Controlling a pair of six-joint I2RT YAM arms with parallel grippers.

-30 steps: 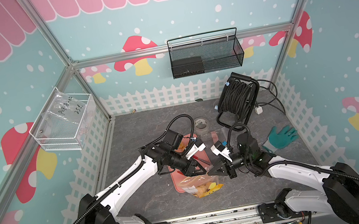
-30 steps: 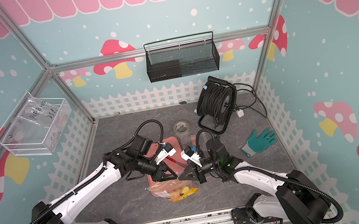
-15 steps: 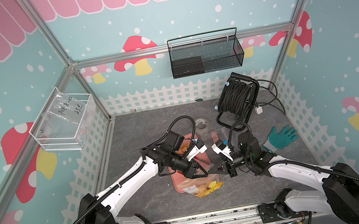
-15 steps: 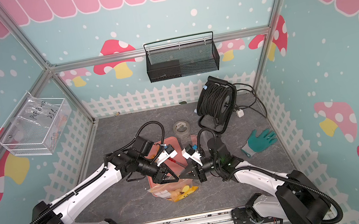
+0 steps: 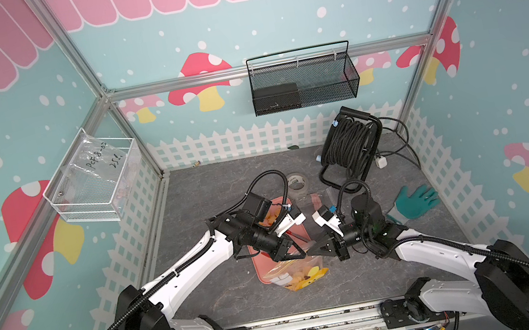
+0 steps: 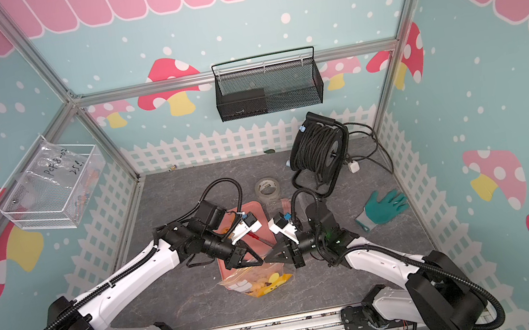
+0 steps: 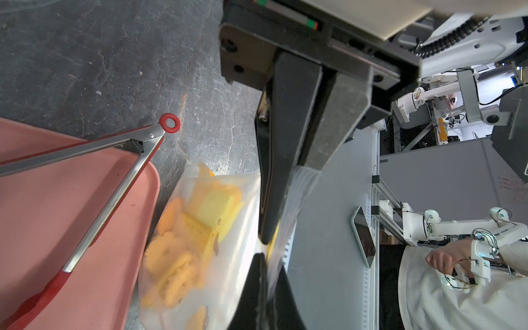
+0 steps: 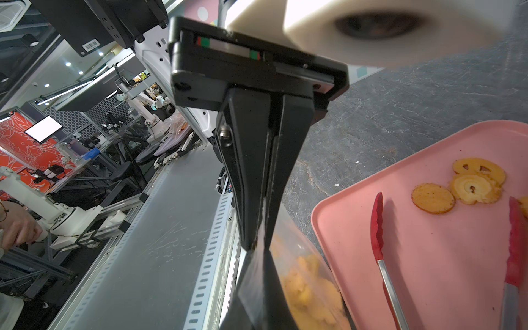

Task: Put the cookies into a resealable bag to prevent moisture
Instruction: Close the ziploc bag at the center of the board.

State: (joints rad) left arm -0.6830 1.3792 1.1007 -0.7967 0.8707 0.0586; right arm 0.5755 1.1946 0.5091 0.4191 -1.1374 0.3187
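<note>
Moved since a second ago: left gripper is still at the bag mouth, and its fingers, apart back then, now pinch together on the top edge of the resealable bag; the left wrist view shows clear plastic squeezed between them. The right gripper is where it was, fingers together on that same top edge, almost tip to tip with the left one. The bag's lower part lies over the near rim of the pink tray and onto the grey table, at 6 o'clock of the tray. Most cookies are an orange heap inside the bag. A few loose cookies lie on the tray toward its 12 o'clock end. Red-tipped tongs lie on the tray between those and the bag. A tape roll sits at 12 o'clock just beyond the tray, a cable reel at 1 o'clock, a teal glove at 3 o'clock, well apart from both grippers.
</note>
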